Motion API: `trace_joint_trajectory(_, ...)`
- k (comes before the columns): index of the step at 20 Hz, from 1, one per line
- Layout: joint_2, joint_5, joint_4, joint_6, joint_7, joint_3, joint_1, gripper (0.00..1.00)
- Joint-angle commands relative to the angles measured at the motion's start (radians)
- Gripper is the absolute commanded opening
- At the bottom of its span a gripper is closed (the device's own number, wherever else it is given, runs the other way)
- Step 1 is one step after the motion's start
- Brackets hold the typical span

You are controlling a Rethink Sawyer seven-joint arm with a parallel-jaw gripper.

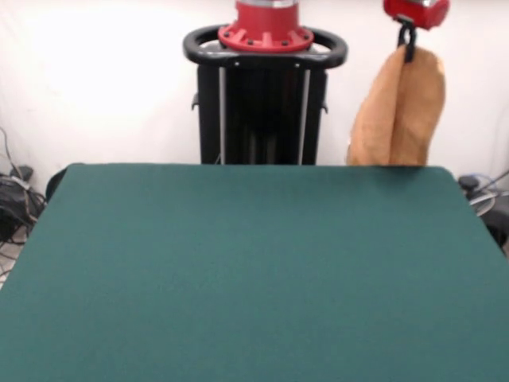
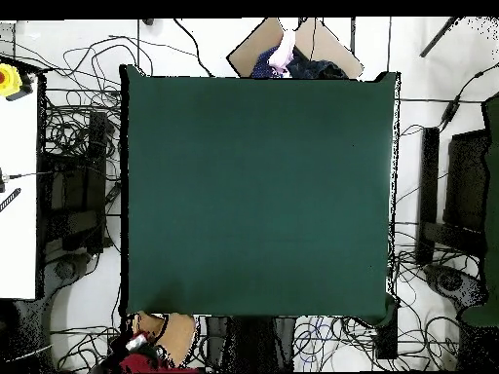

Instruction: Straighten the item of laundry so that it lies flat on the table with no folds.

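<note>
The peach-tan towel (image 1: pixel 399 111) hangs in long folds from my gripper (image 1: pixel 407 41) at the top right of the front view, beyond the table's far right corner. The gripper is shut on the towel's top edge. The towel's lower end drops behind the far edge of the dark green table (image 1: pixel 254 270). In the overhead view the towel (image 2: pixel 152 327) shows as a small tan patch just off the table's bottom left corner (image 2: pixel 136 292), with the red gripper body (image 2: pixel 144 358) beside it.
The black pedestal (image 1: pixel 264 103) with its red base stands behind the table's far edge. Cables lie on the floor all round the table (image 2: pixel 78 195). An open cardboard box with cloths in it shows at the top edge of the overhead view.
</note>
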Motion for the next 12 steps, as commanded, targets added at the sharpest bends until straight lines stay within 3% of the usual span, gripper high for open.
trace_joint_trajectory(1,0.125,-0.092,-0.221,0.041,-0.144,0.076,-0.147,0.00)
trace_joint_trajectory(5,0.164,-0.148,-0.285,0.048,-0.162,0.114,-0.212,0.00)
trace_joint_trajectory(12,0.309,-0.272,-0.437,0.009,-0.225,0.218,-0.342,0.00)
